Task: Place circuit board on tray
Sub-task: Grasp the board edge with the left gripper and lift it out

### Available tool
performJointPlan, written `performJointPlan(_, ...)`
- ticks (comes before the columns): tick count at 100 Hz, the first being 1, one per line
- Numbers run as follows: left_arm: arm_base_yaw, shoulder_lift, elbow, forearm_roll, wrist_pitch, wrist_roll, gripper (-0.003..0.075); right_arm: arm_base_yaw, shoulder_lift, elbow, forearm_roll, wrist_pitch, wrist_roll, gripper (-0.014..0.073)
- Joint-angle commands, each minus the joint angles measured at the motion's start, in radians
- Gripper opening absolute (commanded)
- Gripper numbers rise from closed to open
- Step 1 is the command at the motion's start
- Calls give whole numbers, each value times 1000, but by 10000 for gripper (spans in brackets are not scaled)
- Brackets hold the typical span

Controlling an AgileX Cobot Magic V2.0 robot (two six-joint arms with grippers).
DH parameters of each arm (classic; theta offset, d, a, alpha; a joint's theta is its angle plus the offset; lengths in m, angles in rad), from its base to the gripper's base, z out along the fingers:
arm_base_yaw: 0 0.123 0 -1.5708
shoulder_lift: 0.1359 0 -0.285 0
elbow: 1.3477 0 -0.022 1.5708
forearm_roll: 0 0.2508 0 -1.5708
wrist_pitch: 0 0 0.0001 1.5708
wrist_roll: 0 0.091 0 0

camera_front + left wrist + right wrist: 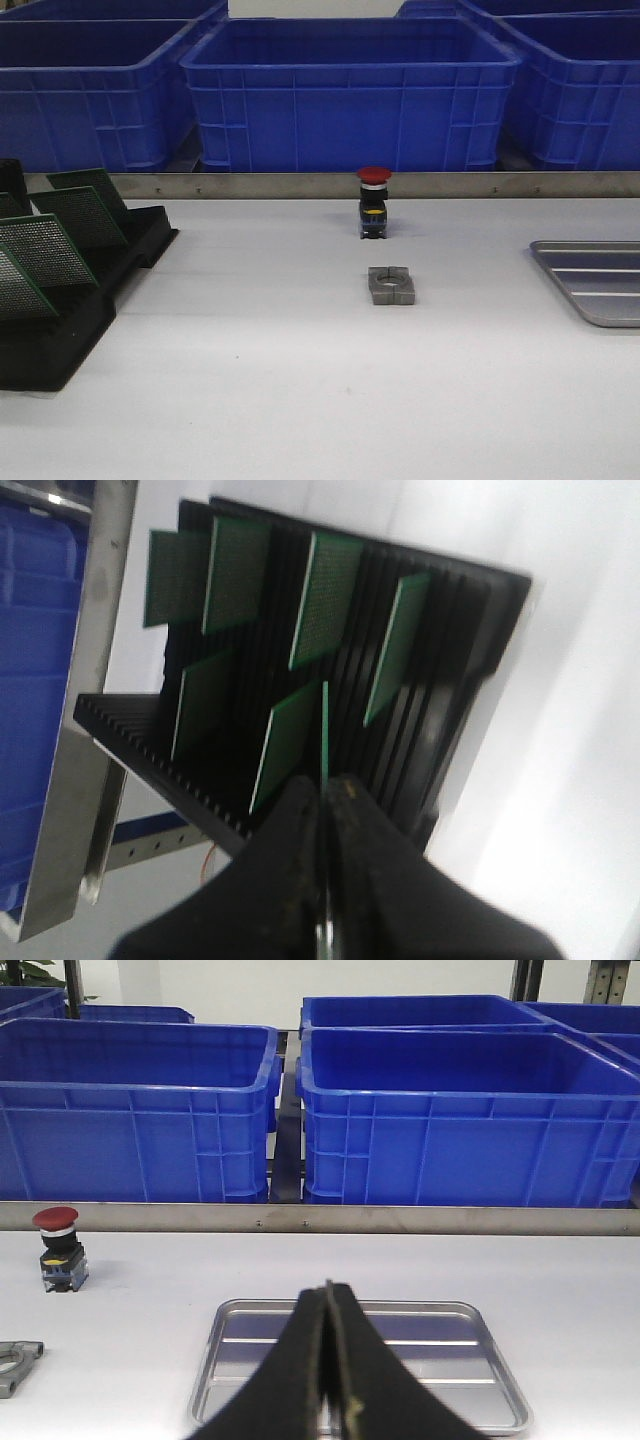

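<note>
Several green circuit boards stand slanted in a black slotted rack at the table's left. In the left wrist view my left gripper is shut on the top edge of one circuit board, seen edge-on over the rack. I cannot tell whether that board is still in its slot. The silver ribbed tray lies at the right edge. In the right wrist view my right gripper is shut and empty, just short of the tray. Neither gripper shows in the front view.
A red-capped push button stands mid-table, and a grey metal block with a hole lies in front of it. Blue plastic bins line the back behind a metal rail.
</note>
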State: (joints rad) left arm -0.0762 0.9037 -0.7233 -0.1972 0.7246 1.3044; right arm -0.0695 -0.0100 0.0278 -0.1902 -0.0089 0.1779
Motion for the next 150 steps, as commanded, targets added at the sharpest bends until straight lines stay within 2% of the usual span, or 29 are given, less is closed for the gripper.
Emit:
performJointPlan(1,-13,-16,-29,-199,-59,-12,-20,-6,-27,-13,-7,-83,-2,-61)
performJointPlan(19,-68,19,-29,-546,-48,-12,-20,-6,-27,-13,-7,-83,-2,-61)
performJointPlan(28,-124,57,-29,-637,-48,-12,-20,-6,-27,-13,-7,-83,-2,-61)
performJointPlan(52,-314,195,-29,-669,-61,-12,-20,-6,-27,-13,-7,-83,-2,-61)
performJointPlan(68,-421,281,-29,-765,-76,-9,-20,-6,-27,-13,-7,-92,-2,-61)
performJointPlan(88,-490,355,-29,-777,-81,-9,-20,-6,-26,-14,-7,-233,-2,-61)
performJointPlan(94,-493,365,-29,-777,-81,-9,-20,-6,-26,-25,-7,-222,-2,-61)
performJointPlan(104,-493,371,-29,-778,-81,-9,-20,-3,-25,-89,-7,-105,-2,-61)
performJointPlan(126,-493,371,-29,-779,-81,-9,-20,-3,85,-298,-5,373,-2,-61)
performJointPlan(150,-493,371,-29,-779,-81,-9,-20,-3,303,-450,24,564,-2,-57)
